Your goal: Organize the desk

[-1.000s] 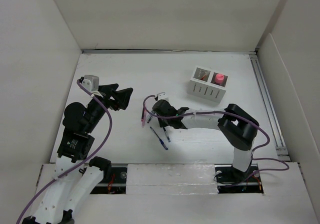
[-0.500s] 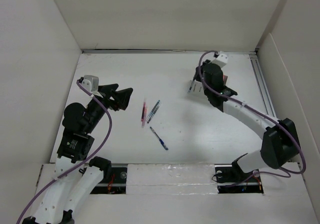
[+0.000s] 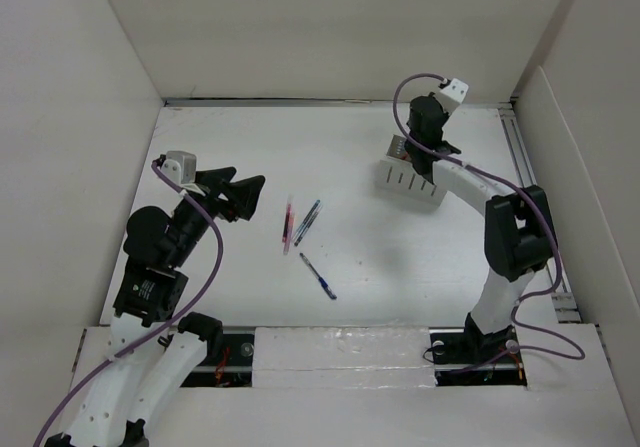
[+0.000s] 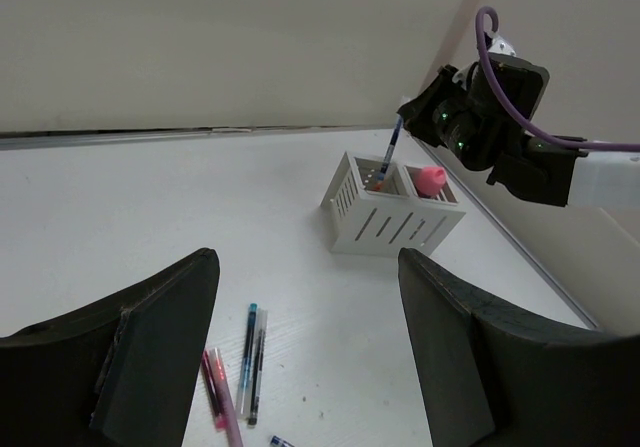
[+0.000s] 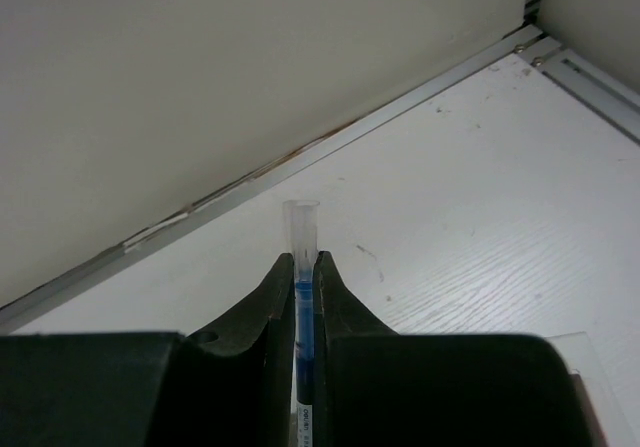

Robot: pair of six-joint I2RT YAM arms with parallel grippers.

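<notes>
The white desk [image 3: 230,137] holds several loose pens: a pink pen [image 3: 288,225], a blue and a black pen side by side [image 3: 307,222], and a dark blue pen [image 3: 318,275]. My right gripper [image 3: 412,145] is shut on a blue pen [image 5: 300,287] with a clear cap. It holds the pen upright over the white two-compartment organizer [image 3: 410,175]. In the left wrist view the pen's [image 4: 391,155] lower end reaches into the organizer's [image 4: 392,217] left compartment. My left gripper [image 3: 248,182] is open and empty, above the desk left of the pens.
A pink object [image 4: 430,177] sits in the organizer's right compartment. A metal rail [image 3: 530,197] runs along the desk's right edge. White walls enclose the desk; the back wall [image 5: 200,87] is close behind the right gripper.
My right arm has carried the blue pen from the loose pens at the desk's middle to the organizer at the back right. The left arm has not moved.
</notes>
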